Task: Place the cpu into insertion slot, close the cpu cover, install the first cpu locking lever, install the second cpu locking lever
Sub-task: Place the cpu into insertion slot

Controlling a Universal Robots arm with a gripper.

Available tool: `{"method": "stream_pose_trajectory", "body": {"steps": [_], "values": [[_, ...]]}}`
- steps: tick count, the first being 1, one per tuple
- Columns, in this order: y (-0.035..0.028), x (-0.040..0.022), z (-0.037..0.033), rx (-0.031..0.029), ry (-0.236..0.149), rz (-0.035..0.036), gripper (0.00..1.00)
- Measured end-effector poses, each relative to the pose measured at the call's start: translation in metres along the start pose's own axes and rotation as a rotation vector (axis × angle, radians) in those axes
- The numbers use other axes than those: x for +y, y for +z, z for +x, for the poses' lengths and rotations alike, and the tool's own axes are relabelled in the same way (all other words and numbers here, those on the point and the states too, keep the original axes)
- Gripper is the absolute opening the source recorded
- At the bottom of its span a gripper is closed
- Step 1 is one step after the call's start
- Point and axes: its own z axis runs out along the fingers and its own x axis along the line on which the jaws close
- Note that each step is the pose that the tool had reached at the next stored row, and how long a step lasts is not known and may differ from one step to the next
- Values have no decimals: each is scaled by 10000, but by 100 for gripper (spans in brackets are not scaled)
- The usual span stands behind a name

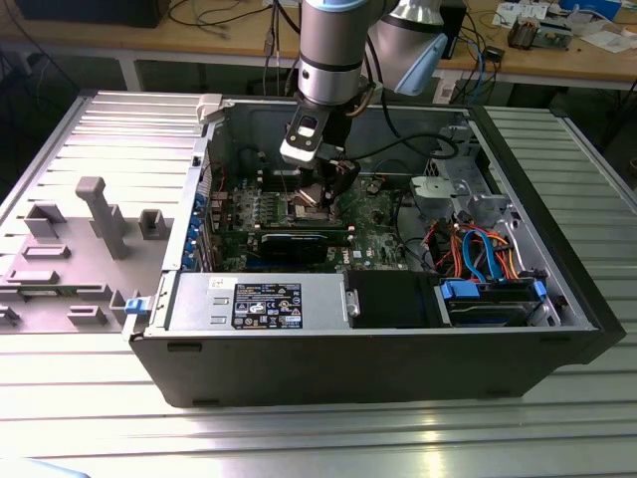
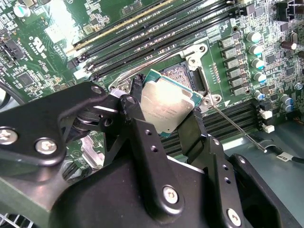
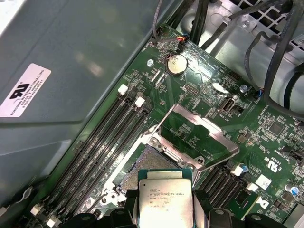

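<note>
Metal caught the light on the cpu (image 2: 168,107), a small flat square chip with a dull silver-grey top. It was pinched by two opposite edges between the black fingers (image 2: 134,111) of the gripper (image 2: 164,114), whose jaws were clamped onto it. In both wrist views the chip hung just over one edge of the insertion slot (image 3: 152,161), a small square socket with a dark centre and silvery rim. From where I stood I could not tell whether chip and socket touched.

The cpu cover (image 3: 204,125), a thin silvery metal frame with a large central cut-out, stood swung back from the socket, and green showed through its opening. A thin silver wire lever (image 2: 237,127) lay slanted beside the socket, unlatched.

Long black memory slots (image 3: 102,147) ran on either side of the socket on the green circuit board (image 3: 266,128), with a round silver coin battery (image 3: 176,64) further off.

In the exterior view the grey robot arm (image 1: 333,50) reached down into the dark open computer case (image 1: 398,368). The case lay on a ribbed metal table (image 1: 299,438), and a grey plastic panel (image 1: 90,229) sat at the exterior view's left.
</note>
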Motion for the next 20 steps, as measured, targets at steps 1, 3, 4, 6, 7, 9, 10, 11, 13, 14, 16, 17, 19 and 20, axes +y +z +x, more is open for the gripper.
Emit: {"method": "stream_pose_trajectory", "body": {"steps": [1, 3, 4, 6, 7, 9, 10, 11, 13, 14, 16, 17, 19, 20], "values": [[0, 0, 0, 0, 6, 0, 55], [0, 0, 0, 0, 32, 0, 55], [0, 0, 0, 1, 39, 1, 55], [0, 0, 0, 1, 55, 0, 55], [0, 0, 0, 1, 67, 0, 55], [0, 0, 0, 1, 81, 0, 55], [0, 0, 0, 1, 87, 0, 55], [0, 0, 0, 2, 95, 0, 55], [0, 0, 0, 2, 106, 0, 55], [0, 0, 0, 2, 116, 0, 55], [0, 0, 0, 2, 142, 0, 55], [0, 0, 0, 3, 151, 0, 55], [0, 0, 0, 3, 163, 0, 55], [0, 0, 0, 4, 171, 0, 55]]}}
